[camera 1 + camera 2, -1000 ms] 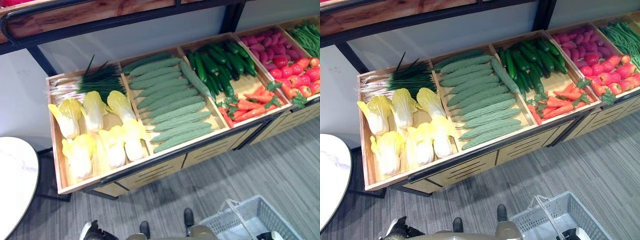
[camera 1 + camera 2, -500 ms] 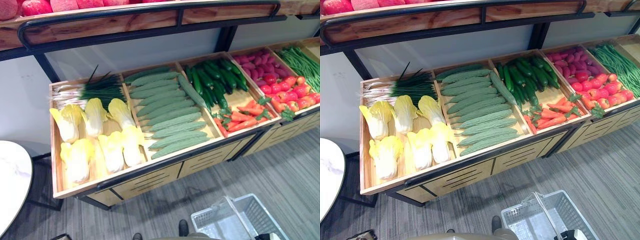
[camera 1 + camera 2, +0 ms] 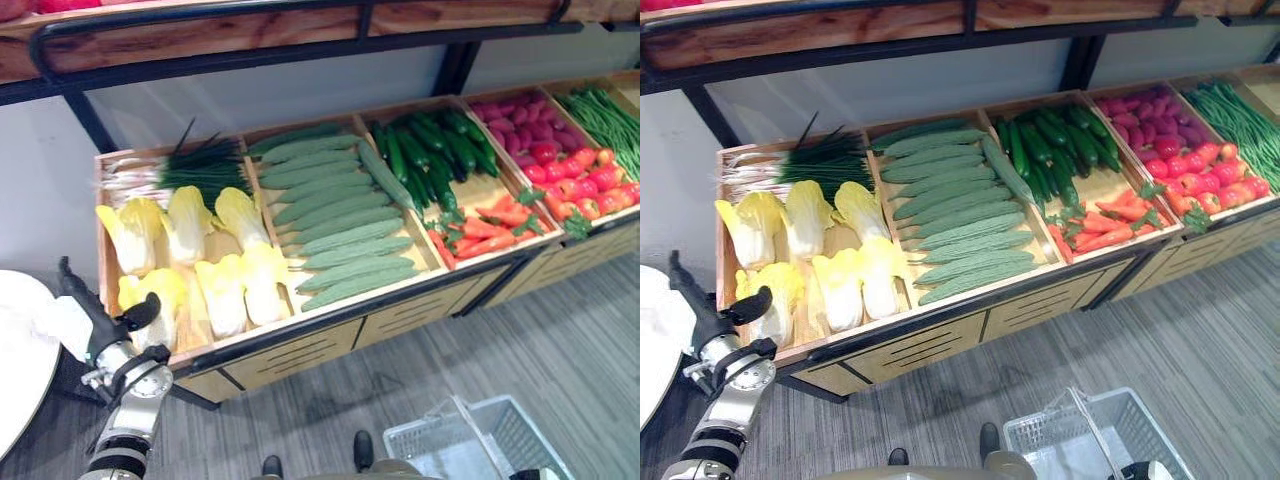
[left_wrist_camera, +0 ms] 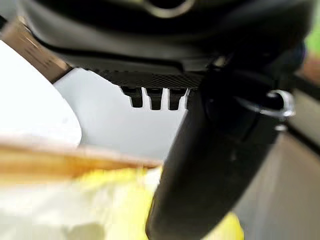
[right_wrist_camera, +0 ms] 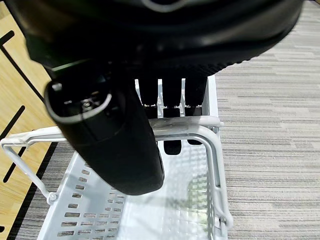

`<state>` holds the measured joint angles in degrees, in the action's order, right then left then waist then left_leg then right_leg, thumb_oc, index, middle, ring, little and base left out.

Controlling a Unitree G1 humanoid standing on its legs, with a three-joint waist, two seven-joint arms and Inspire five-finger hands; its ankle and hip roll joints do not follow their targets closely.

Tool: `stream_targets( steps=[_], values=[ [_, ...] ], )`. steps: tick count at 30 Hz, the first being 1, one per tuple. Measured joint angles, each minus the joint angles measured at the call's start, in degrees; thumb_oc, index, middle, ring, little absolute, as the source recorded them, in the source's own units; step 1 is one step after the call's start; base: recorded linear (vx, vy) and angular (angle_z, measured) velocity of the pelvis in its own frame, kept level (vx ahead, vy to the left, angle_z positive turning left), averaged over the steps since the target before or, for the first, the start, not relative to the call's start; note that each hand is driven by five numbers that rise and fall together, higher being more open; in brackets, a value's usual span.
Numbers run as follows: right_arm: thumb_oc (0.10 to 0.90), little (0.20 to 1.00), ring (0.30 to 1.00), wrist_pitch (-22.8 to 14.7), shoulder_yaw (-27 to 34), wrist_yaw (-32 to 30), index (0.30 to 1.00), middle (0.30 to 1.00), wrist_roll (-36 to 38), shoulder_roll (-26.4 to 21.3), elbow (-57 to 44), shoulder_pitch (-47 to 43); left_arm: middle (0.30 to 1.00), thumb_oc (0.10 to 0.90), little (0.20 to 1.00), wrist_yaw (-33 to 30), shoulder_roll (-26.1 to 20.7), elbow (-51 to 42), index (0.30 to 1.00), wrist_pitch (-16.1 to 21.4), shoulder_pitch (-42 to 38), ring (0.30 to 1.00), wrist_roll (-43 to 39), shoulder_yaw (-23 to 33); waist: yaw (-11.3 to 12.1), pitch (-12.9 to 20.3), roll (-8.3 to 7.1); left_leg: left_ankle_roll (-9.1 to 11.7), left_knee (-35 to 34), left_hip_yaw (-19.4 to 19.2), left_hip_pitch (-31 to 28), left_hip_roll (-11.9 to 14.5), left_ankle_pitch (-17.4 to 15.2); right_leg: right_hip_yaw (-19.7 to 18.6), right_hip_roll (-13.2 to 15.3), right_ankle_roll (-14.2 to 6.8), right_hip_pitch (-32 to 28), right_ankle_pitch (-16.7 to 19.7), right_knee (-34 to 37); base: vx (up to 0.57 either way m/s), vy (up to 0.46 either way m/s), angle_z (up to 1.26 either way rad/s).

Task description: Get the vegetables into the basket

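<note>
Left hand is raised at the front-left corner of the wooden stand, just beside the nearest napa cabbage. Fingers straight and spread, thumb out to the side, holding nothing. In the left wrist view the thumb sits close over yellow cabbage leaves; contact can't be confirmed.

Right hand has its fingers curled round the white handle of the basket, thumb across the front. Basket hangs low over the grey floor on the right, with nothing visible inside.

Vegetables all in their bins: cabbages and scallions in the leftmost, ridged gourds next, then cucumbers with carrots in front, then tomatoes and green beans on the far right.

White round tabletop at the left edge.
</note>
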<state>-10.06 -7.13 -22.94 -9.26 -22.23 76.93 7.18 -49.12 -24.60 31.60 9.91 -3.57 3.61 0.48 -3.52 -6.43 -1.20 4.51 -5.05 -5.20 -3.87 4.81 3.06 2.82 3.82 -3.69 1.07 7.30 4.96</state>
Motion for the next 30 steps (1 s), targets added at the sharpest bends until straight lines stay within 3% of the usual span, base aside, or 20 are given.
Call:
stream_targets(
  steps=[10, 30],
  values=[
    [0.4, 0.3, 0.3, -0.03, 0.0, 0.02, 0.3, 0.3, -1.67, -0.05, -0.55, -2.36, 1.0, 0.9, 1.0, 6.92, 3.61, -0.34, 1.0, -0.77, 0.22, 1.0, 0.99, -2.6, 0.72, -1.93, 0.68, -0.01, 0.0, 0.08, 0.06, 0.05, 0.01, 0.21, 0.01, -0.02, -0.06, -0.05, 0.0, 0.0, 0.0, 0.0],
    [0.4, 0.3, 0.3, 1.15, -0.15, 0.08, 0.3, 0.3, -3.36, -0.17, -0.32, -2.81, 1.0, 0.9, 1.0, 7.54, 3.95, 4.49, 1.0, -4.74, -0.08, 1.0, 2.6, -1.95, 1.01, -2.16, 0.71, -0.02, -0.01, 0.08, 1.13, 0.04, 0.0, 0.17, 0.02, -0.2, 1.0, -0.35, 0.0, 0.0, 0.007, 0.0]
  ],
)
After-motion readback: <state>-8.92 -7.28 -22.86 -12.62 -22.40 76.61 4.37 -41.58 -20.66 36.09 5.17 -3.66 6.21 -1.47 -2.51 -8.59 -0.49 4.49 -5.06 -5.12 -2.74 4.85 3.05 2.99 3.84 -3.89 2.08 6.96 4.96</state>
